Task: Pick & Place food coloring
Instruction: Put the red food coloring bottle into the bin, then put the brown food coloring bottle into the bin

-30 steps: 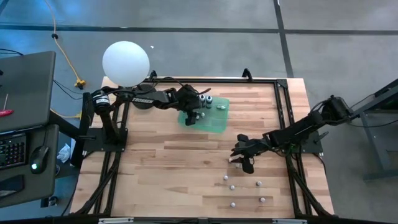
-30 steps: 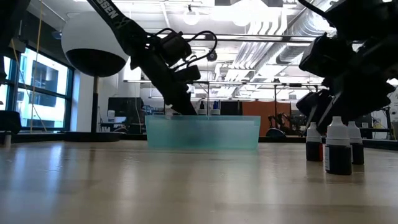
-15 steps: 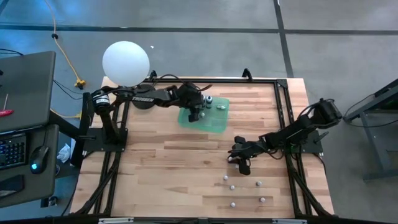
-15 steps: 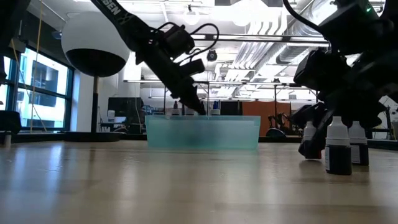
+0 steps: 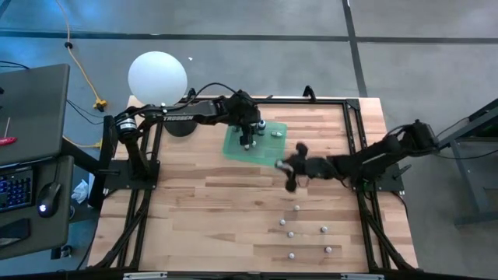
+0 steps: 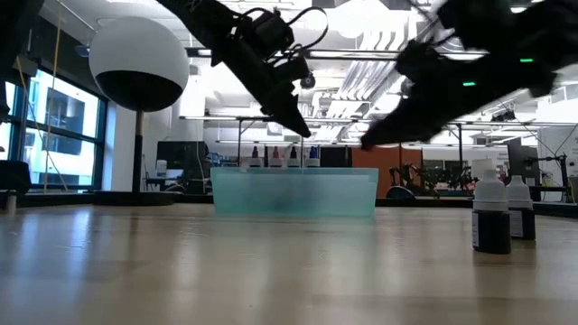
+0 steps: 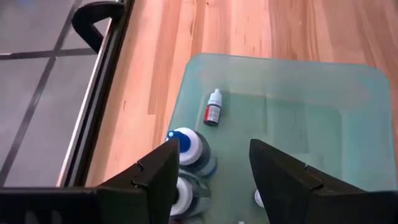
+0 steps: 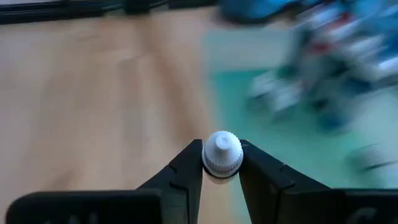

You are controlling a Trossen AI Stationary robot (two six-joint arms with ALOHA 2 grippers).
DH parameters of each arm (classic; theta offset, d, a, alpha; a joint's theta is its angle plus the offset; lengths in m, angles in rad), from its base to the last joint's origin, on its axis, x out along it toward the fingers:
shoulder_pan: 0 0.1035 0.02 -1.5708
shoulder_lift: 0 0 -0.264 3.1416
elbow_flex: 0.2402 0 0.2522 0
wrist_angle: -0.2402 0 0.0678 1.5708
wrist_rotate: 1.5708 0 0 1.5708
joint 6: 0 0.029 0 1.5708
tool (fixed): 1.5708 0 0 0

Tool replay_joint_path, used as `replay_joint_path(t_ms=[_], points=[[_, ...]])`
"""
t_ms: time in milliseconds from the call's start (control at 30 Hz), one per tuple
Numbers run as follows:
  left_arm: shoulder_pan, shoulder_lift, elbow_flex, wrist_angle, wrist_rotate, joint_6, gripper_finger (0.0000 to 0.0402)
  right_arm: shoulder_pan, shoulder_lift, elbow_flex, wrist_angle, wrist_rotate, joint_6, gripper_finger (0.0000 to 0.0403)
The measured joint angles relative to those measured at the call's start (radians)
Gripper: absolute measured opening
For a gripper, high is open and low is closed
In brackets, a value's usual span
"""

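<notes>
**Right gripper carrying one bottle near the tray; left gripper open above it**

A green tray (image 5: 259, 148) is seen at upper centre of the high view, on the wooden table (image 5: 202, 210). The left gripper (image 5: 247, 140) is positioned over the tray's left part. In the left wrist view its fingers (image 7: 158, 177) are spread wide with nothing between them. Through that gap, a blue-topped bottle (image 7: 185, 146) is seen standing in the tray, with a second larger bottle (image 7: 183, 193) just beside it, partly hidden by a finger. A small dropper bottle (image 7: 212, 107) with a white cap and dark contents lies apart from them on the tray floor.

The right gripper (image 5: 289, 166) is located at centre frame of the high view, just beside the tray's lower right corner. In the right wrist view its fingers (image 8: 186, 171) are closed partway on the white cap of a held bottle (image 8: 222, 154); the tray is blurred behind it. In the low view this gripper is raised clear of the tabletop.

Six loose bottles (image 5: 296, 208) remain on the table in the lower right centre of the high view, well apart from the tray. Two of them (image 6: 492, 212) are seen upright at the right edge of the low view, white-capped with dark contents.

A white globe (image 5: 157, 78) stands at the table's upper left corner.
</notes>
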Motion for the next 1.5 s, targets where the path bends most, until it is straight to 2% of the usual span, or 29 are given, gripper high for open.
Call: replay_joint_path(t_ms=[67,133,233,333,467,667,767,900,1033,1133,1267,1400,1500], points=[[0.000,0.000,0.002,-0.001,0.001,0.012,0.0192,-0.077,0.000,0.036,-0.005,0.003,-0.041,0.0082],[0.000,0.000,0.002,-0.003,0.000,0.017,0.0192,-0.152,0.007,0.072,-0.009,-0.008,-0.017,0.0075],[0.000,-0.003,0.002,-0.019,0.002,0.017,0.0192,-0.248,0.033,0.118,-0.016,-0.116,-0.013,0.0073],[0.000,-0.012,0.002,-0.065,-0.004,0.017,0.0192,-0.312,0.097,0.168,-0.048,-0.190,-0.010,0.0083],[0.009,-0.058,0.002,-0.184,-0.037,-0.034,0.0192,-0.351,0.214,0.259,-0.195,-0.227,-0.009,0.0088],[0.050,-0.180,-0.009,-0.317,0.170,-0.089,0.0192,-0.379,0.333,0.401,-0.329,-0.274,-0.010,0.0077],[0.053,-0.251,-0.059,-0.294,0.196,-0.096,0.0192,-0.388,0.381,0.439,-0.364,-0.270,-0.012,0.0084],[0.052,-0.357,-0.185,-0.188,0.112,-0.141,0.0192,-0.396,0.413,0.466,-0.371,-0.282,-0.024,0.0105],[0.053,-0.434,-0.322,-0.072,0.103,-0.202,0.0192,-0.400,0.412,0.479,-0.386,-0.287,-0.033,0.0126],[0.052,-0.466,-0.364,-0.030,0.102,-0.220,0.0192,-0.399,0.399,0.509,-0.433,-0.291,-0.053,0.0137],[0.052,-0.485,-0.371,-0.028,0.102,-0.220,0.0192,-0.376,0.347,0.608,-0.663,-0.309,-0.065,0.0146],[0.052,-0.484,-0.372,-0.031,0.123,-0.221,0.0192,-0.303,0.282,0.750,-1.018,-0.315,-0.076,0.0144],[0.052,-0.484,-0.372,-0.037,0.119,-0.222,0.0192,-0.220,0.239,0.846,-1.273,-0.331,-0.014,0.0143]])
